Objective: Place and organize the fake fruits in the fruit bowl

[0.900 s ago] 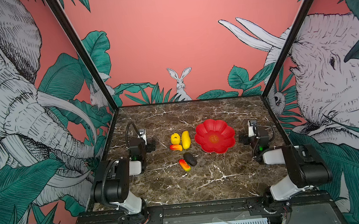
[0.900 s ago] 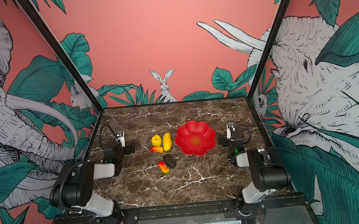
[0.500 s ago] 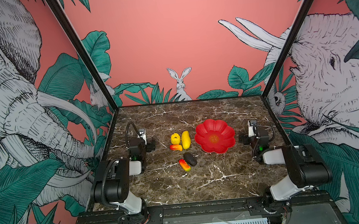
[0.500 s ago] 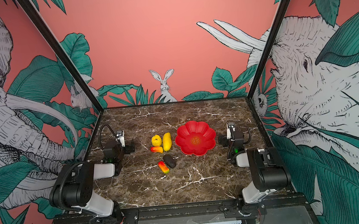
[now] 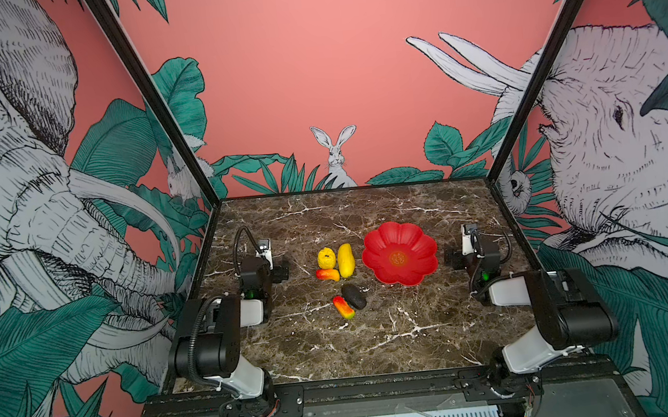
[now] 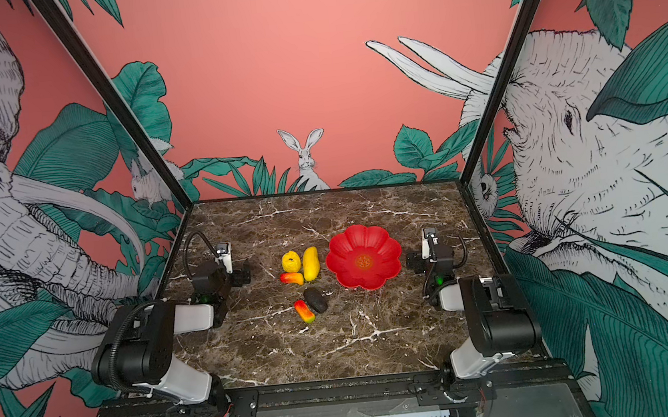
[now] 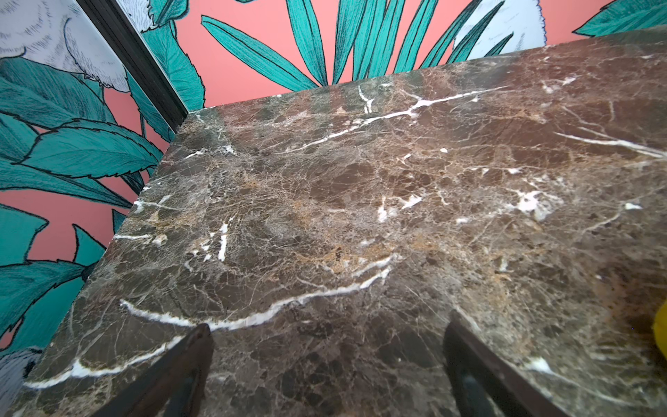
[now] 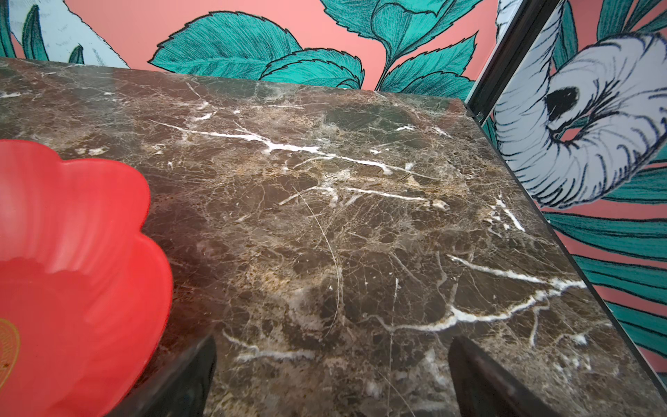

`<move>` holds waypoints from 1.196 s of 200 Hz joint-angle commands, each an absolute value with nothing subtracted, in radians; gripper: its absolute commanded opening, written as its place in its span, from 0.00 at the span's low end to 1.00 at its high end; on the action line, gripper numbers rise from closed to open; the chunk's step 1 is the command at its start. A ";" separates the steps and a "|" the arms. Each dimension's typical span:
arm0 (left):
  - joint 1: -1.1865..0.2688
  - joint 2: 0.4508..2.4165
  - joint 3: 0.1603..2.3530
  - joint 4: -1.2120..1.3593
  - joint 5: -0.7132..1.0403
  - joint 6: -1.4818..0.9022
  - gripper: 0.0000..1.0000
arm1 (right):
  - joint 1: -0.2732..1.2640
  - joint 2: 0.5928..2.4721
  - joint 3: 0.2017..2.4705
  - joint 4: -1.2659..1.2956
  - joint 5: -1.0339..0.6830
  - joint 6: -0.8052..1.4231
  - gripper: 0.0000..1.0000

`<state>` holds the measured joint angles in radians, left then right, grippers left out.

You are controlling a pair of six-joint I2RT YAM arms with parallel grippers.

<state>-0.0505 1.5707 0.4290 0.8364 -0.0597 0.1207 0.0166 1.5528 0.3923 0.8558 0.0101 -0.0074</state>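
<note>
I count five small toy fruits on one brown marble worktop (image 5: 378, 339): one long smooth yellow fruit (image 5: 346, 260), one bumpy round yellow fruit (image 5: 326, 258), one dark blackish oval fruit (image 5: 353, 296), and two elongated red-orange-yellow-green ones, the far multicoloured fruit (image 5: 327, 275) and the near multicoloured fruit (image 5: 344, 307). I see one glossy red flower-shaped bowl (image 5: 412, 239). I have two black-and-white arms, the left arm (image 5: 211, 342) and the right arm (image 5: 559, 309), and two pincers, the left pincer (image 7: 326, 325) and the right pincer (image 8: 332, 339).

bare marble (image 5: 378, 339) surrounds the fruits (image 5: 345, 260) and bowl (image 5: 420, 236).
</note>
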 commanded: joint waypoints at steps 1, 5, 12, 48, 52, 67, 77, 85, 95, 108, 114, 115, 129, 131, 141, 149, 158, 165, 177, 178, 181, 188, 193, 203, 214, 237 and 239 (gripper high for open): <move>-0.048 1.554 0.419 0.858 -0.044 0.117 1.00 | 0.012 1.551 0.399 0.896 0.010 -0.005 0.99; -0.048 1.553 0.419 0.857 -0.044 0.117 1.00 | 0.012 1.551 0.399 0.897 0.014 -0.005 0.99; -0.048 1.554 0.419 0.858 -0.044 0.117 1.00 | 0.012 1.550 0.398 0.900 0.026 -0.004 0.99; -0.048 1.547 0.413 0.878 -0.056 0.119 1.00 | 0.016 1.540 0.390 0.913 0.093 0.014 0.99; -0.048 1.536 0.413 0.882 -0.060 0.117 1.00 | 0.020 1.520 0.383 0.909 0.134 0.024 1.00; -0.050 1.414 0.435 0.726 -0.086 0.114 1.00 | 0.042 1.347 0.368 0.785 0.226 0.025 0.99; -0.052 1.300 0.457 0.591 -0.095 0.098 1.00 | 0.059 1.207 0.395 0.624 0.254 0.051 0.99; -0.057 1.216 0.467 0.525 -0.087 0.095 1.00 | 0.061 1.117 0.450 0.449 0.209 0.082 0.99; -0.073 1.119 0.494 0.418 -0.090 0.091 0.99 | 0.062 1.060 0.547 0.256 0.092 0.116 0.99; -0.095 1.029 0.553 0.267 -0.089 0.073 1.00 | 0.096 1.065 0.676 0.079 -0.029 0.155 0.99; -0.105 0.999 0.578 0.210 -0.074 0.066 1.00 | 0.130 1.083 0.727 0.029 -0.056 0.155 0.99; -0.107 0.994 0.582 0.199 -0.071 0.065 1.00 | 0.139 1.088 0.735 0.020 -0.059 0.153 0.99; -0.140 0.943 0.620 0.096 -0.010 0.052 1.00 | 0.247 1.156 0.856 -0.096 -0.042 0.130 0.99; -0.144 0.936 0.624 0.083 0.000 0.050 1.00 | 0.261 1.168 0.872 -0.111 -0.039 0.128 0.99; -0.169 0.905 0.639 0.032 0.082 0.052 1.00 | 0.326 1.235 0.955 -0.174 -0.050 0.122 0.99; -0.195 0.880 0.634 0.013 0.146 0.066 1.00 | 0.373 1.292 1.014 -0.208 -0.071 0.124 0.99; -0.237 0.848 0.612 0.018 0.171 0.087 1.00 | 0.422 1.362 1.078 -0.233 -0.101 0.127 0.99; -0.267 0.824 0.581 0.041 0.171 0.100 1.00 | 0.466 1.419 1.129 -0.253 -0.121 0.126 0.99; -0.287 0.791 0.535 0.071 0.171 0.094 1.00 | 0.537 1.520 1.220 -0.294 -0.126 0.121 0.99; -0.288 0.788 0.532 0.072 0.172 0.091 1.00 | 0.543 1.528 1.227 -0.298 -0.126 0.121 0.99; -0.287 0.780 0.524 0.071 0.173 0.086 1.00 | 0.560 1.550 1.250 -0.306 -0.124 0.121 0.99; -0.287 0.760 0.508 0.061 0.176 0.071 1.00 | 0.596 1.608 1.299 -0.324 -0.122 0.123 0.99; -0.288 0.743 0.499 0.051 0.178 0.061 1.00 | 0.619 1.655 1.341 -0.336 -0.113 0.128 0.99; -0.286 0.706 0.489 0.021 0.181 0.039 1.00 | 0.658 1.729 1.403 -0.351 -0.113 0.143 0.99; -0.290 0.661 0.491 -0.027 0.184 0.021 1.00 | 0.694 1.803 1.463 -0.367 -0.102 0.157 0.99; -0.316 0.586 0.474 -0.046 0.154 0.015 1.00 | 0.741 1.933 1.559 -0.372 -0.091 0.195 0.99; -0.316 0.583 0.470 -0.042 0.152 0.016 1.00 | 0.743 1.944 1.567 -0.371 -0.089 0.198 0.99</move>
